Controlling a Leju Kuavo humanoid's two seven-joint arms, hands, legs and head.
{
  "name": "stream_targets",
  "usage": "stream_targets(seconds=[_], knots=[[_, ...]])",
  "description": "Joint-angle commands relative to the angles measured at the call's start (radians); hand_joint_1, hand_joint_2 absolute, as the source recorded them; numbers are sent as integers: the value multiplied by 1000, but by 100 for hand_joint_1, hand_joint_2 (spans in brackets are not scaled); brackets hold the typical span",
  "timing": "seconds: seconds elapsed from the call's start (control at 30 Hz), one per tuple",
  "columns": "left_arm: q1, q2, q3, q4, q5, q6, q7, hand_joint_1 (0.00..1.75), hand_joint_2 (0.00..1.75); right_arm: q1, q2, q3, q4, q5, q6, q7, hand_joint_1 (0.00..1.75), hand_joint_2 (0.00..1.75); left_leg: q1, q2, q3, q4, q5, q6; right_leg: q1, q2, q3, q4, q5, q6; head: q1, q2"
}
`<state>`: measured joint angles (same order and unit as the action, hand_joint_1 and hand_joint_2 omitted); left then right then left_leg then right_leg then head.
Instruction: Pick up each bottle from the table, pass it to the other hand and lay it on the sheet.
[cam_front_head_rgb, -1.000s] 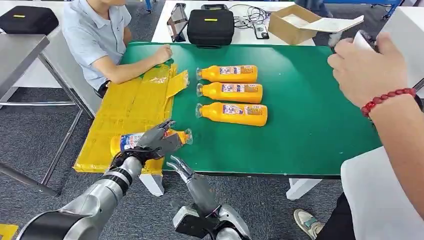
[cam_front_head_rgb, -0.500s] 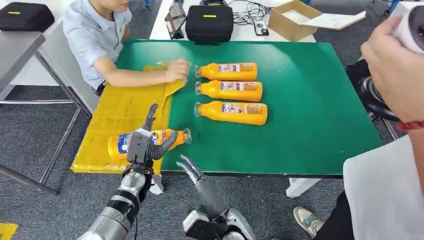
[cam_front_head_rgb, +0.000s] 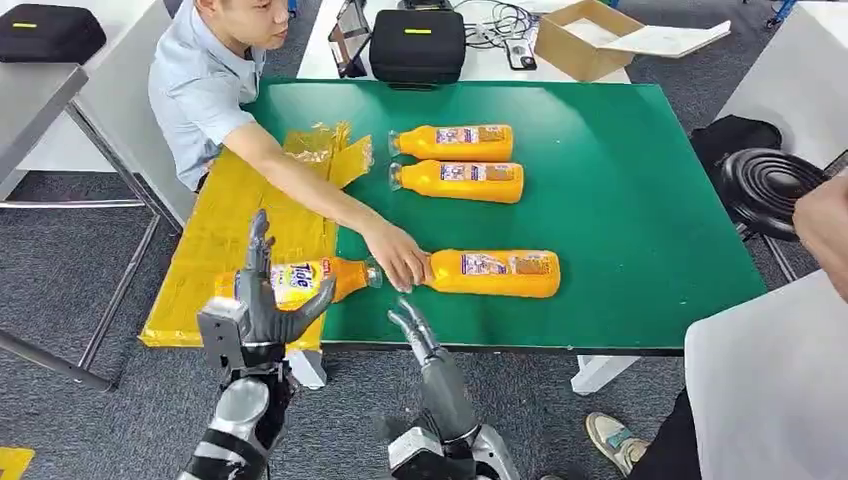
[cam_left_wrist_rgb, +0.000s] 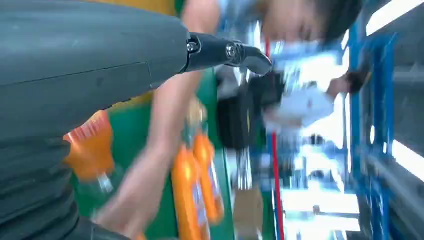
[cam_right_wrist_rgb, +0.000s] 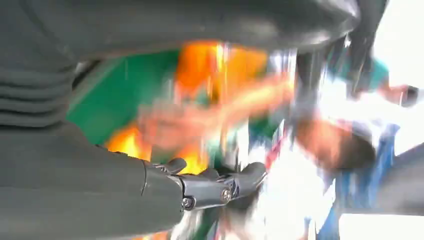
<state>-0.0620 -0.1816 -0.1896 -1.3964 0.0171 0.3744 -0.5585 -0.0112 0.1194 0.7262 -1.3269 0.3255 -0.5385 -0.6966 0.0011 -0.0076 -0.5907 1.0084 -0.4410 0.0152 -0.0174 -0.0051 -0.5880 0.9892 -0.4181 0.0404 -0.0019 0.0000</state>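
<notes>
Up close, the left hand (cam_front_head_rgb: 262, 300) stands with its fingers (cam_front_head_rgb: 258, 240) pointing up and spread apart, thumb out to the side, holding nothing; it sits just in front of the table's near edge, before a bottle on the sheet (cam_front_head_rgb: 300, 280). That bottle lies on its side across the edge of the yellow sheet (cam_front_head_rgb: 235, 230), cap toward the green table (cam_front_head_rgb: 620, 170). The right hand (cam_front_head_rgb: 420, 335) reaches up from below the table edge with its fingers extended and loosely apart, empty too; its wrist view is too blurred to add more. Just beyond its fingertips, a person's hand (cam_front_head_rgb: 398, 262) rests on the neck of a near bottle (cam_front_head_rgb: 495, 273), which lies on its side on the green surface. Further back, two far bottles (cam_front_head_rgb: 455, 162) lie side by side, parallel, near a crumpled corner of the sheet. Behind the table stand a black case (cam_front_head_rgb: 418, 45) and an open cardboard box (cam_front_head_rgb: 590, 40).
</notes>
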Motion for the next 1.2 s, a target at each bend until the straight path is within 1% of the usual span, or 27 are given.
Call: stream_targets(seconds=[0.03,0.07,0.1,0.13,0.3,0.33,0.43,0.47,0.53,0.6,0.67,0.73,0.77,0.8,0.83,0.97,1.0,1.03,1.1,1.17,1.2], knots=[[210,23,15,-235,-97,152,-53,0,175,38,-55,-308,-82,194,-132,96,0,175,1,2,4,0,-3,-1,2,2,4,-1,-2,-2,0,0],[209,24,7,-234,-100,159,-53,0,175,39,-51,-325,-78,195,-118,85,0,175,1,-1,1,0,-1,0,1,0,1,-1,-1,-1,0,0],[209,24,7,-234,-100,159,-53,0,175,39,-51,-325,-78,195,-118,85,0,175,1,-2,1,0,-1,0,2,-1,2,-2,-1,-2,0,0],[205,20,4,-231,-101,162,-53,0,175,38,-49,-326,-74,195,-116,83,0,175,0,-2,0,0,0,0,0,-1,0,-1,-1,-1,0,0],[197,25,4,-225,-101,165,-52,0,175,42,-36,-322,-73,199,-116,80,0,175,1,0,0,0,-1,-1,1,1,0,-1,0,-2,0,0],[197,29,-16,-223,-87,135,-39,0,175,33,-50,-340,-45,283,-150,119,0,175,1,0,1,-1,-1,-1,1,0,1,-1,-1,-2,0,0],[180,25,-80,-194,-129,141,-51,0,175,4,-104,-397,24,350,-143,150,0,175,1,-2,1,-1,0,-1,1,-1,1,-2,0,-1,0,0],[151,16,-104,-159,-135,153,-55,0,175,-31,-130,-433,92,363,-147,164,0,175,1,-2,2,-2,0,0,1,-1,4,-3,0,-1,0,0],[93,2,-133,-99,-101,176,-70,0,175,-102,-168,-485,239,372,-149,139,0,175,0,-5,1,-2,1,1,0,-4,3,-4,1,0,0,0],[73,-5,-138,-90,-63,209,-97,0,175,-153,-180,-515,344,375,-145,117,0,175,0,-3,1,-2,1,0,0,-2,2,-3,1,0,0,0],[83,-8,-129,-113,-33,220,-101,0,175,-182,-183,-519,395,392,-145,119,0,175,0,-2,1,-1,1,0,0,0,2,-3,2,0,0,0],[96,6,-134,-125,-18,221,-97,0,175,-230,-175,-524,468,480,-160,141,0,175,-1,1,2,-1,0,0,-1,2,3,-3,2,0,0,0],[96,7,-135,-123,-15,220,-96,0,175,-245,-172,-521,486,506,-160,152,0,175,-2,2,2,-1,0,1,-1,3,3,-3,3,1,0,0],[92,8,-139,-117,-1,212,-91,0,175,-283,-159,-511,540,518,-157,163,0,175,-3,1,1,-1,1,1,-3,2,1,-2,2,1,0,0],[87,6,-143,-110,3,210,-89,0,175,-317,-150,-502,574,513,-149,175,0,175,-2,3,3,-1,0,0,-2,4,2,-3,3,0,0,0],[80,5,-151,-102,2,211,-89,0,175,-347,-145,-484,609,525,-139,204,0,175,-2,2,2,-1,0,0,-1,3,2,-2,2,0,0,0],[73,4,-160,-95,3,207,-88,0,175,-376,-140,-476,643,526,-115,232,0,175,-3,1,1,-1,1,1,-2,2,0,-1,2,1,0,0],[64,2,-173,-86,4,202,-84,0,175,-415,-130,-464,683,533,-106,251,0,175,-2,1,3,0,0,0,-1,2,3,-2,2,-1,0,0],[48,0,-188,-70,0,201,-79,0,175,-452,-109,-455,725,531,-95,259,0,175,-1,4,3,0,-1,0,0,5,2,-2,2,-1,0,0],[38,0,-199,-62,-3,201,-76,0,175,-478,-90,-442,766,538,-91,266,0,175,-2,6,2,1,-1,0,-1,7,0,0,3,0,0,0],[31,0,-206,-57,-7,201,-71,0,175,-489,-81,-431,787,547,-87,276,0,175,-2,5,-1,0,0,1,-2,6,-2,-1,3,1,0,0]])
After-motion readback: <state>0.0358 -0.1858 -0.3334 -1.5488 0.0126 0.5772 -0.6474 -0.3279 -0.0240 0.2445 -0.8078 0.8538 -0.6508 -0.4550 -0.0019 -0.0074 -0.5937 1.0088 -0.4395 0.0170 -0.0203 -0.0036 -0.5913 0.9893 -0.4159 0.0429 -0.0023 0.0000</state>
